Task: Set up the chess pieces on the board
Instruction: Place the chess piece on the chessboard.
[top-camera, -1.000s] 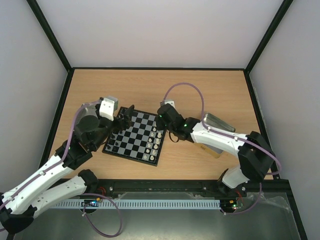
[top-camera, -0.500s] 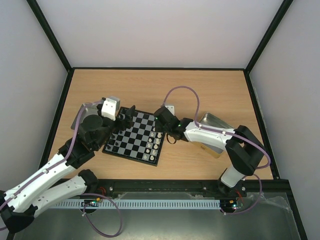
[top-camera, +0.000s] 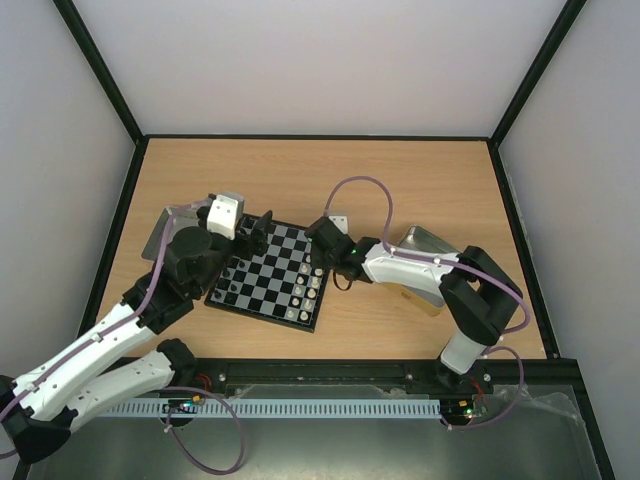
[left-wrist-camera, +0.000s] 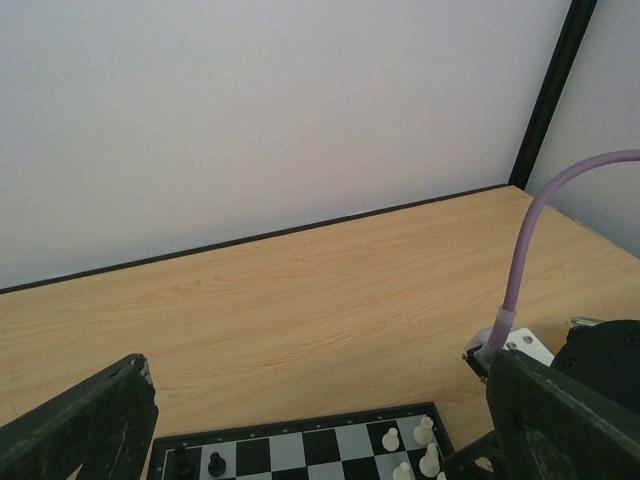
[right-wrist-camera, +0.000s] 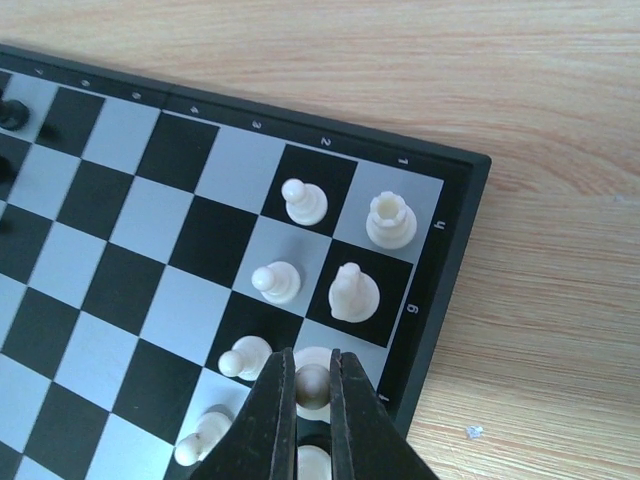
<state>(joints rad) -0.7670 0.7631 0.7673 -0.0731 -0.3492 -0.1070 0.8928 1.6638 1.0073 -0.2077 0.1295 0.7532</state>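
At the board's (right-wrist-camera: 450, 250) right edge, the right gripper (right-wrist-camera: 310, 362) has moved in, clamped on a cream-white piece (right-wrist-camera: 313, 386) beside the knight (right-wrist-camera: 353, 292), so set-down looks near; the left gripper (top-camera: 256, 229) stands wide apart.

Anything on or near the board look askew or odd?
The board sits skewed to the table edge. A white pawn beside the piece in the right pincer seems to lean, possibly just lens angle. Nothing spilled.
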